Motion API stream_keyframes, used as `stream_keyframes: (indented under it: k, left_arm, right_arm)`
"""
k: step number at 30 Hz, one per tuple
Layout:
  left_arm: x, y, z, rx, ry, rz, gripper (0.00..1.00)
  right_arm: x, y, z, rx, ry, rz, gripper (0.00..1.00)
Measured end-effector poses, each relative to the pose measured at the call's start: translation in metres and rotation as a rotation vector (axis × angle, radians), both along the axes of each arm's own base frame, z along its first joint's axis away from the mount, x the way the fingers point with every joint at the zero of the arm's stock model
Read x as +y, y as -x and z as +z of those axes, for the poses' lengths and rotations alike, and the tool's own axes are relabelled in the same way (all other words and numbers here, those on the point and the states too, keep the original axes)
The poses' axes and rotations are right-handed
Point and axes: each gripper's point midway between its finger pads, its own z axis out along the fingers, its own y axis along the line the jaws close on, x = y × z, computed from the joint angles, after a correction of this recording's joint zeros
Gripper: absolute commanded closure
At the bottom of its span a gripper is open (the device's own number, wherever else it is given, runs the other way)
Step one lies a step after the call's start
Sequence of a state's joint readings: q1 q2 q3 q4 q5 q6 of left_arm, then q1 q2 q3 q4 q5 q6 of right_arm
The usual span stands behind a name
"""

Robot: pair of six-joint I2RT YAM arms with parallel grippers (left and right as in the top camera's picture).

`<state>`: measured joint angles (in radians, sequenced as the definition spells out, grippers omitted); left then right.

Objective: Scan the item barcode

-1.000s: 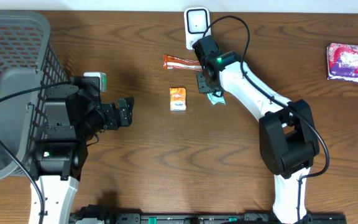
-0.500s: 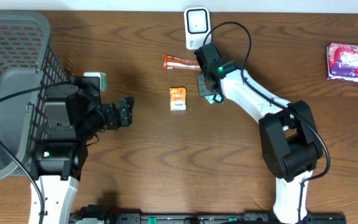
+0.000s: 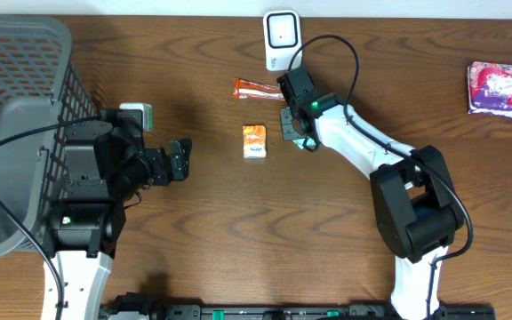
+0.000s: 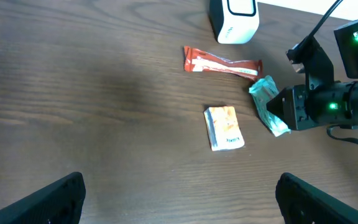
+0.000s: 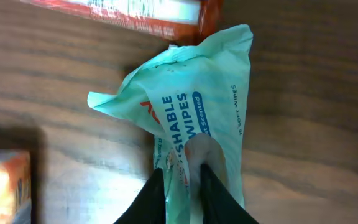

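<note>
A teal wipes pack (image 5: 197, 112) is pinched at its lower end between the two fingers of my right gripper (image 5: 182, 171), which is shut on it. From overhead the right gripper (image 3: 293, 124) covers most of the pack (image 3: 306, 142). It is just below the white scanner (image 3: 280, 36) at the table's far edge. The left wrist view shows the pack (image 4: 267, 106) beside the right arm. My left gripper (image 3: 180, 158) stays open at the left, well away from the items, nothing between its fingers (image 4: 61, 199).
An orange-red snack bar (image 3: 258, 89) lies below the scanner, touching the pack's top. A small orange box (image 3: 253, 141) sits left of the right gripper. A grey basket (image 3: 25, 107) fills the far left. A pink packet (image 3: 498, 89) lies far right.
My right gripper has closed on the wipes pack and lowered slightly. The left arm has not moved.
</note>
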<state>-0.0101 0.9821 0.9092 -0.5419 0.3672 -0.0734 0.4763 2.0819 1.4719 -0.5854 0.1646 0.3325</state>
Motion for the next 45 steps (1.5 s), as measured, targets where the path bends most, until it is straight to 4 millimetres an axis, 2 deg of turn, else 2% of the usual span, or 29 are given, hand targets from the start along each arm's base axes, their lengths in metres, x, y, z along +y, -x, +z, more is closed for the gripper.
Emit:
stream_keyframes:
  k: [4, 7, 10, 13, 14, 16, 20, 25, 34, 39, 45]
  left_arm:
    - [0.000, 0.000, 0.000, 0.000, 0.000, 0.000, 0.03]
    - [0.000, 0.000, 0.000, 0.000, 0.000, 0.000, 0.03]
    - [0.000, 0.000, 0.000, 0.000, 0.000, 0.000, 0.03]
    - [0.000, 0.000, 0.000, 0.000, 0.000, 0.000, 0.03]
    - [0.000, 0.000, 0.000, 0.000, 0.000, 0.000, 0.03]
    - [0.000, 0.000, 0.000, 0.000, 0.000, 0.000, 0.03]
    - [0.000, 0.000, 0.000, 0.000, 0.000, 0.000, 0.03]
    - [0.000, 0.000, 0.000, 0.000, 0.000, 0.000, 0.03]
    - [0.000, 0.000, 0.000, 0.000, 0.000, 0.000, 0.03]
    - [0.000, 0.000, 0.000, 0.000, 0.000, 0.000, 0.03]
    - [0.000, 0.000, 0.000, 0.000, 0.000, 0.000, 0.03]
  right_arm:
    - [0.000, 0.004, 0.008, 0.040, 0.011, 0.017, 0.77]
    - [0.004, -0.004, 0.026, 0.021, 0.009, 0.032, 0.75]
    - [0.008, -0.019, 0.048, -0.032, 0.012, 0.040, 0.64]
    - [0.006, -0.026, 0.057, -0.062, 0.030, 0.039, 0.59]
    - [0.005, -0.026, 0.057, -0.062, 0.036, 0.040, 0.53]
    - [0.003, -0.024, 0.056, -0.055, 0.052, 0.044, 0.53]
    - [-0.001, -0.022, 0.055, -0.042, 0.062, 0.042, 0.63]
    - [-0.005, -0.023, 0.053, -0.023, 0.026, 0.040, 0.64]
    - [-0.036, -0.032, 0.050, 0.020, -0.045, -0.015, 0.60]
    - [-0.034, -0.030, 0.046, 0.032, -0.061, -0.005, 0.61]
    - [-0.024, -0.023, 0.028, 0.078, -0.135, 0.019, 0.61]
